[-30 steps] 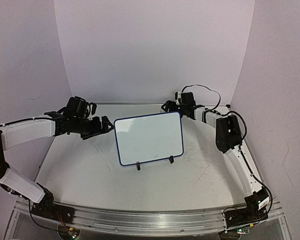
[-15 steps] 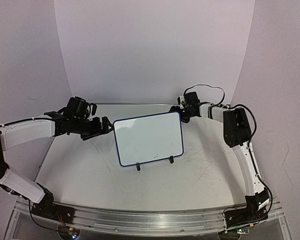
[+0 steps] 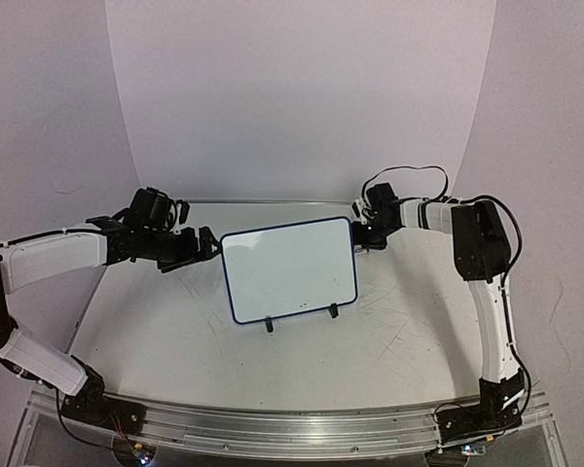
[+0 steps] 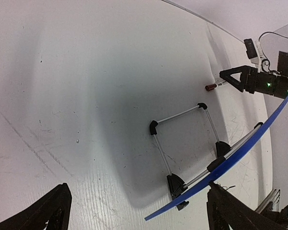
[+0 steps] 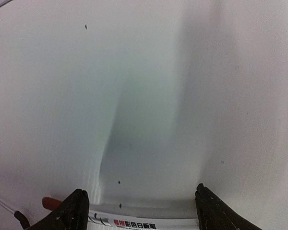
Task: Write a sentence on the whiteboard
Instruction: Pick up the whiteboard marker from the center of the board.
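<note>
Behind the whiteboard (image 3: pixel 290 272), the right gripper (image 5: pixel 139 191) hangs jaws-apart over the marker (image 5: pixel 134 224), so I'd square it across the barrel before squeezing.

Whiteboard (image 3: pixel 290 270): plain white face, dark blue rim, black feet. Desk (image 3: pixel 175 341): white, fine grey scratches. Marker (image 5: pixel 144 224): white barrel, red and black print, red cap. Arms (image 3: pixel 54 261): white shells, black joints.
</note>
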`<state>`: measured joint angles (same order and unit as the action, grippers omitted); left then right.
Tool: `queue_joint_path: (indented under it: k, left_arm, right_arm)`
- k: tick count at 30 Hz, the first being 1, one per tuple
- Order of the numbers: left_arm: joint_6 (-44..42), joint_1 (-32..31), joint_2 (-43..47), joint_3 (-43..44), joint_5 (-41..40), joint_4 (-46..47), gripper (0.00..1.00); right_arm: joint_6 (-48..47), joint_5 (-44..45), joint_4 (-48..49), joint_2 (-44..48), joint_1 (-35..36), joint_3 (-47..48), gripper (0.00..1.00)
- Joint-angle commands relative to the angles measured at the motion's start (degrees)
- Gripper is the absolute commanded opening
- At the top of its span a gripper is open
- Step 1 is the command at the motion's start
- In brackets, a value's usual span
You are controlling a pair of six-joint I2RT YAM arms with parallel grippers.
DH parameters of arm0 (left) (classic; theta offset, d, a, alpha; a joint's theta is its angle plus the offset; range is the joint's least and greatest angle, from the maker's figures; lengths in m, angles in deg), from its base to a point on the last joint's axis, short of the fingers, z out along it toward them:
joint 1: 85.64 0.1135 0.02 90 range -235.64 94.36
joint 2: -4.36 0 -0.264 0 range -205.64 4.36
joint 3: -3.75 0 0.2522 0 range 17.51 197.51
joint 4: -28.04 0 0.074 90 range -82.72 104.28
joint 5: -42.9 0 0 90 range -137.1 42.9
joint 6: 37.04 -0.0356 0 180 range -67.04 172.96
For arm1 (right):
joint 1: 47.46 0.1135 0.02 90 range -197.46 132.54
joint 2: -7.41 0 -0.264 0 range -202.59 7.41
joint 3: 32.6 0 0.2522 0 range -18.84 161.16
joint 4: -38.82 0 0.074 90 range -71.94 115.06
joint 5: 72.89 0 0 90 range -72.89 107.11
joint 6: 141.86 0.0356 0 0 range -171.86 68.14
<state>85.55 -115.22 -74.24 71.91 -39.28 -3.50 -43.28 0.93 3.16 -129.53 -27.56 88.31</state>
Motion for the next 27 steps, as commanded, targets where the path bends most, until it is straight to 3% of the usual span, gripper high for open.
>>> queue_joint_path:
  k: [1, 12, 16, 21, 27]
  left_arm:
    - [-1.82, -0.43, 1.08, 3.1, -0.15, 0.03, 0.99]
    - [-4.35, -0.5, 2.48, 2.38, -0.96, 0.04, 0.99]
    - [-5.6, -0.49, 3.32, 1.81, -1.75, 0.03, 0.99]
    - [-6.67, -0.49, 4.78, 0.72, -2.1, 0.05, 0.99]
    - [-7.74, -0.5, 8.22, -1.16, -3.5, -0.19, 0.99]
  right_arm:
    - [-4.08, 1.28, -2.27, 6.88, -0.19, -5.81, 0.75]
    - [-5.98, 0.32, -2.31, 17.7, -0.1, -19.97, 0.68]
    - [-8.85, -0.46, 2.59, 19.49, -0.03, -22.89, 0.66]
    - [-15.95, 2.36, 8.08, 16.56, 0.02, -20.98, 0.68]
    - [-23.56, 0.92, 2.3, 10.64, 0.37, -12.46, 0.71]
